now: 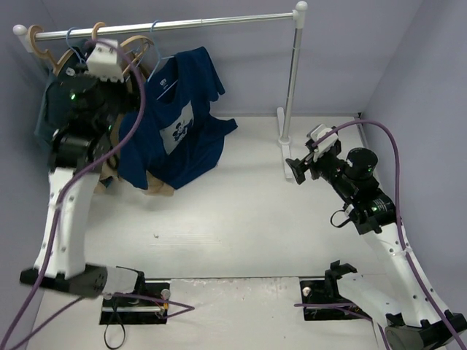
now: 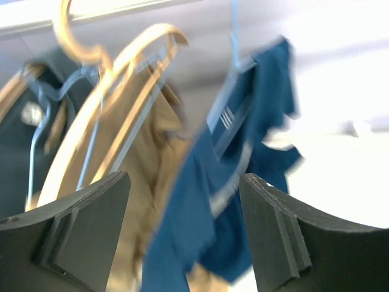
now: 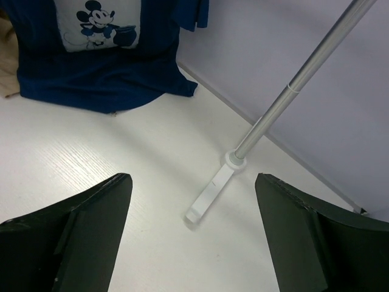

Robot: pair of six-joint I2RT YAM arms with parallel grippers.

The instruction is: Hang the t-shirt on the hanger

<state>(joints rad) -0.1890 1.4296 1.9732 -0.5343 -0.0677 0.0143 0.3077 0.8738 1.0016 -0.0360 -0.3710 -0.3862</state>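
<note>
- t-shirt [image 1: 179,124] hangs on hanger [image 2: 233,36] on rail [image 1: 168,25], just ahead of left fingers [image 2: 79,237]; hem pools on counter [image 1: 241,219].
- left fingers wide, empty.
- right fingers [image 3: 79,231] wide, empty; shirt well ahead-left.
- Task looks done; probably only backing off is left.

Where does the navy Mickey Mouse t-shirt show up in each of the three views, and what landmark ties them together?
Top external: the t-shirt hangs upper left of centre, its hem down on the table.
Left wrist: centre right, blurred, in side view.
Right wrist: top left corner, its print facing the camera.
Shared landmark: the tan garment at the shirt's left edge.
</note>
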